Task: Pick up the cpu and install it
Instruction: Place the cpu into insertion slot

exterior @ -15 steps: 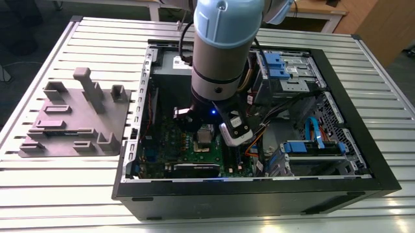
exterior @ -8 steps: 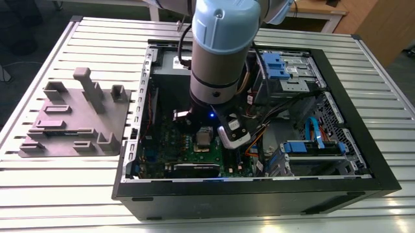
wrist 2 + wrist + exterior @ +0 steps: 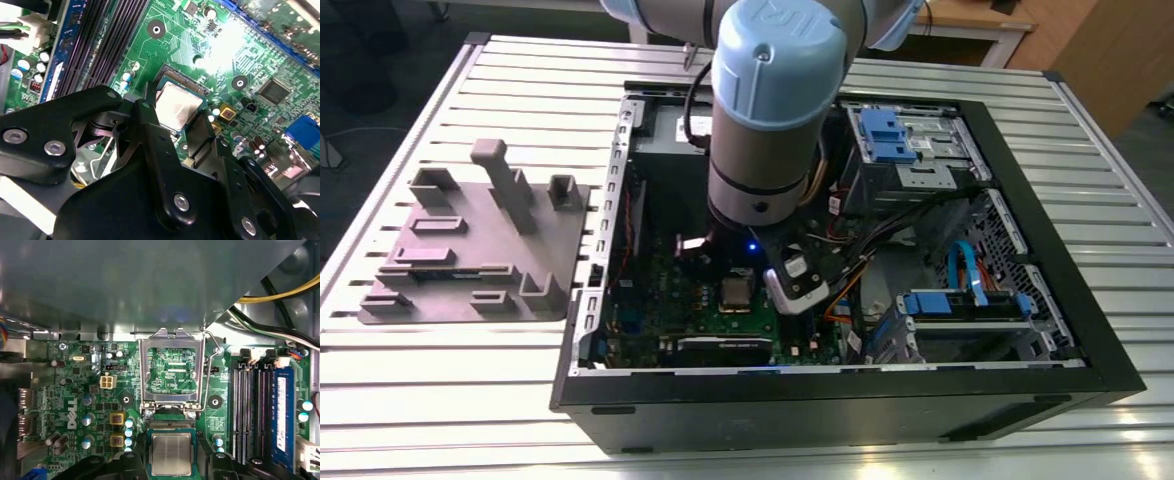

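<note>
The cpu (image 3: 171, 454) is a small silvery square chip, seen in both wrist views just over the open socket of the green motherboard (image 3: 90, 390). A strip of the socket's gold contacts (image 3: 181, 80) shows past one of its edges. My gripper (image 3: 176, 114) is low inside the computer case, and its black fingers (image 3: 146, 107) press against two opposite sides of the cpu (image 3: 177, 106). In the exterior view the cpu (image 3: 738, 291) sits right below the arm's wrist. The metal socket frame (image 3: 172, 338) stands flipped open beside it.
The black computer case (image 3: 854, 395) lies open on a slatted metal table (image 3: 454, 390). A grey plastic block fixture (image 3: 467, 240) with upright posts lies at the exterior view's left. Memory slots (image 3: 247, 410) and cables (image 3: 270, 330) crowd the socket, and blue drive bays (image 3: 961, 300) stand at the case's right.
</note>
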Robot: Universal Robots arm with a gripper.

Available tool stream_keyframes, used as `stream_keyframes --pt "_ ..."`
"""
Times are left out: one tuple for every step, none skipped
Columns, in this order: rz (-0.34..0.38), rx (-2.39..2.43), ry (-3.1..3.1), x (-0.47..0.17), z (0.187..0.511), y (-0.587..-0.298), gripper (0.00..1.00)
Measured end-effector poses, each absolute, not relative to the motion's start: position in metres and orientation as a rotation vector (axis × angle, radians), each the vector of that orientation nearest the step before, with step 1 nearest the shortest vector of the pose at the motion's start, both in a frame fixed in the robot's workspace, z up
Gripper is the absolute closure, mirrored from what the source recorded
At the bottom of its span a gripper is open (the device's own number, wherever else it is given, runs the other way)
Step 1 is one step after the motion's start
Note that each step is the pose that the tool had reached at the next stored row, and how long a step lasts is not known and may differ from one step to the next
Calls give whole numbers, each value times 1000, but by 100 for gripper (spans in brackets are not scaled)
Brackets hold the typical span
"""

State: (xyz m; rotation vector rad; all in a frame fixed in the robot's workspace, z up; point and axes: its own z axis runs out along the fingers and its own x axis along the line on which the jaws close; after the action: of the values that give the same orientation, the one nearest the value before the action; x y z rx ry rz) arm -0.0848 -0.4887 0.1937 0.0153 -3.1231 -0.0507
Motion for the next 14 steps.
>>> stream_keyframes --pt "-51 15 -3123 -85 193 -489 53" --pt "-51 15 -3123 -85 192 -489 53" --pt "-51 15 -3123 -85 191 -489 53" --pt "-51 15 -3123 -85 190 -489 53" --pt "-50 15 -3123 -85 190 -489 53" --pt "-50 16 -3123 -85 189 -489 53" --pt "-50 16 -3123 -86 188 -489 53" --pt "-49 16 -3123 -86 188 -489 53" --pt "-49 16 -3123 -86 187 -489 53" --pt "-49 16 -3123 -86 187 -489 53" --pt "-50 16 -3123 -86 186 -489 53" --pt "-50 16 -3123 -86 186 -489 53" --pt "-50 16 -3123 -86 186 -489 53" --pt "-50 16 -3123 -86 186 -489 53"
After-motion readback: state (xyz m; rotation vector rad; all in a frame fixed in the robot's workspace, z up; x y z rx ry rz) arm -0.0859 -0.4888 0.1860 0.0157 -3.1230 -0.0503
